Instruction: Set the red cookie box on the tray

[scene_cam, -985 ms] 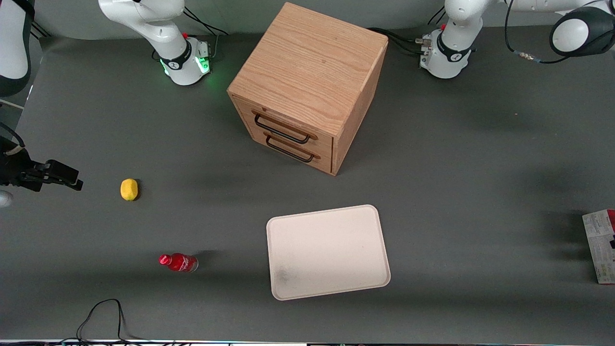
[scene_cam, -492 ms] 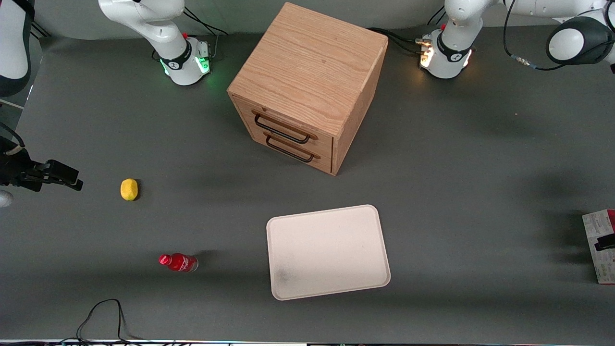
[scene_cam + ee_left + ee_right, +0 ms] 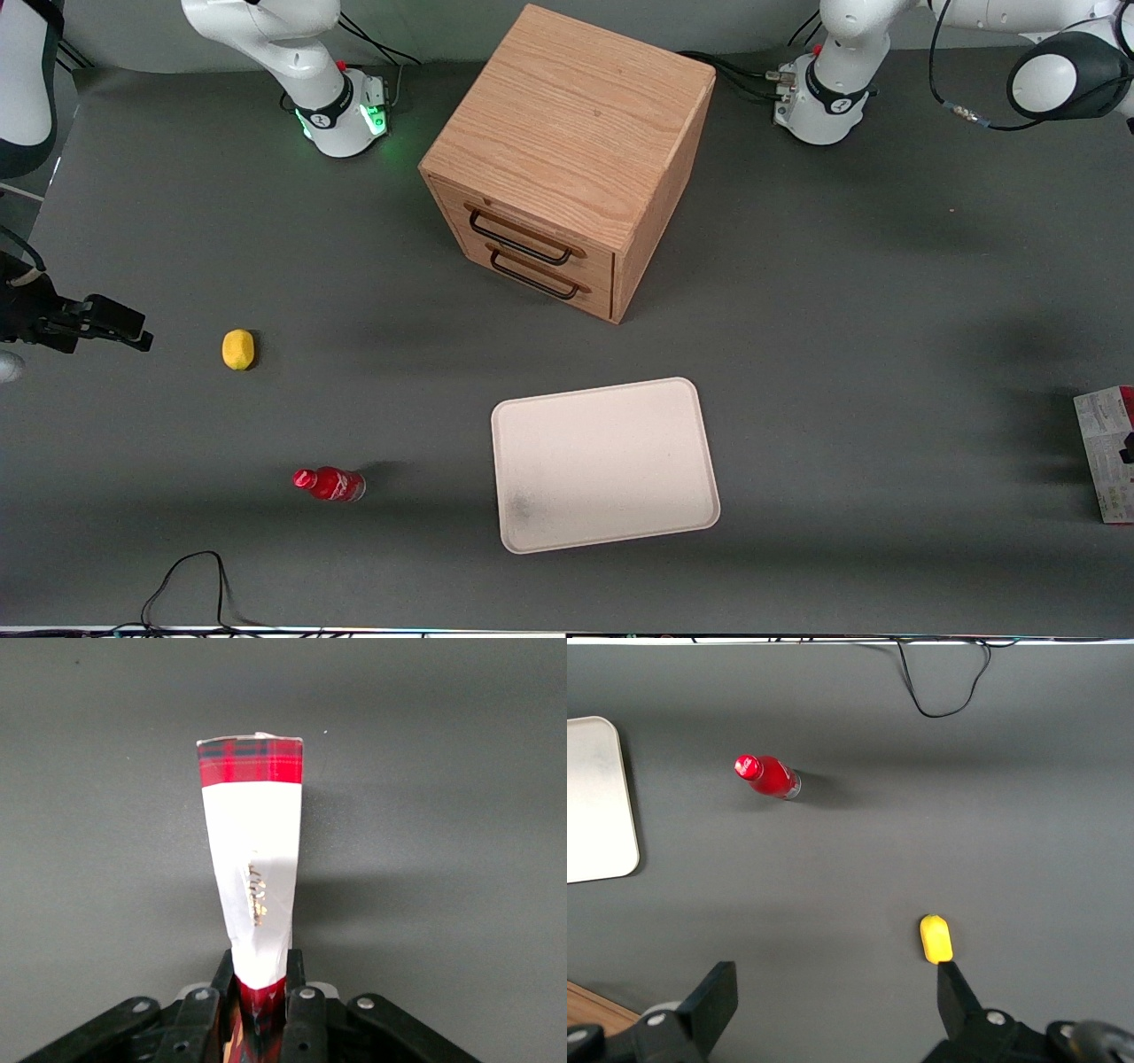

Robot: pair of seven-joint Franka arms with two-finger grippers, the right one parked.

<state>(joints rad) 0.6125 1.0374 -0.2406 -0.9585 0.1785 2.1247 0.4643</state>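
The red cookie box sits clamped between the two fingers of the gripper, which pinch its near end so that the box sticks straight out from them. It is at the table's edge at the working arm's end, well apart from the tray, which lies near the table's front edge.

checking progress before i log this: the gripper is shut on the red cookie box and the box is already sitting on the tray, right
Not quite. The gripper is shut on the red cookie box, as the left wrist view shows, but the box is not on the tray. In the front view the box is at the working arm's end of the table, well apart from the tray, which holds nothing.
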